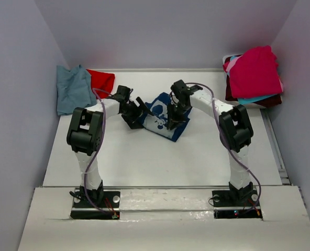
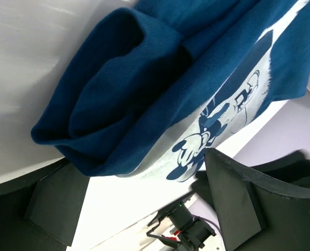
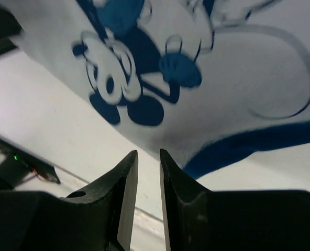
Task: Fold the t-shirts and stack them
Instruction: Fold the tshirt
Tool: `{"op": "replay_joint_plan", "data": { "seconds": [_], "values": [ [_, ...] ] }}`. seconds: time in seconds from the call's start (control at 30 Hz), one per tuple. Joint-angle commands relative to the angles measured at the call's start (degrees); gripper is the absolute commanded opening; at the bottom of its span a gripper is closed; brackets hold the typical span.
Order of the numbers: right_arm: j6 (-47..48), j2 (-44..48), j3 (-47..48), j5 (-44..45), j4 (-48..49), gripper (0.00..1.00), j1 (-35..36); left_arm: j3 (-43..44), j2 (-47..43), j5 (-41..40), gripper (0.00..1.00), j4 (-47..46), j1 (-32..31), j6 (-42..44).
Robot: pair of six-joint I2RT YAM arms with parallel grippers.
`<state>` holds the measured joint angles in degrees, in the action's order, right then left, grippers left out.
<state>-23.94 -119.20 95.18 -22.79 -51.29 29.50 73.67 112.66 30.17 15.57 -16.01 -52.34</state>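
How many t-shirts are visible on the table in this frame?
6: blue-grey and red far left, navy in the centre, magenta, turquoise and maroon piled far right; the pile may hide more.

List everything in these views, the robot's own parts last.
navy t-shirt: one, navy with a white mouse print, bunched mid-table
blue-grey t-shirt: one, far left corner
red t-shirt: one, beside the blue-grey one
pile of t-shirts: one, magenta on top, turquoise and maroon beneath, far right
table: one, white
left gripper: one, black, open beside the navy t-shirt
right gripper: one, black, nearly closed at the navy t-shirt's edge, grip unclear
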Motion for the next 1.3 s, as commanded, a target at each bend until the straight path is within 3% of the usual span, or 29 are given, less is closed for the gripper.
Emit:
{"op": "replay_joint_plan", "data": {
  "seconds": [0.0,0.2,0.33,0.77,1.0,1.27],
  "values": [
    [-3.03,-2.70,12.56,6.44,-2.85,0.29,-2.07,1.92,-0.25,-0.55,0.99,1.57,0.37,1.27],
    [-2.08,-11.65,31.61,7.75,-9.69,0.29,-4.97,8.59,5.19,-0.90,0.99,5.25,0.89,4.34],
    [-1.72,-13.96,35.60,11.26,-11.03,0.29,-6.56,14.03,8.88,-1.17,0.99,7.27,1.42,5.05],
    [-0.05,-15.80,28.49,25.94,-9.18,0.29,-8.67,21.68,13.81,-0.73,0.99,9.12,1.95,4.79],
    [0.04,-17.30,25.42,23.49,-10.06,0.29,-8.67,27.57,16.89,0.15,0.99,11.67,2.48,6.10],
    [1.00,-10.54,10.15,16.39,-6.29,0.29,-8.67,34.42,20.83,2.08,0.99,14.39,3.62,7.86]
  ]
}}
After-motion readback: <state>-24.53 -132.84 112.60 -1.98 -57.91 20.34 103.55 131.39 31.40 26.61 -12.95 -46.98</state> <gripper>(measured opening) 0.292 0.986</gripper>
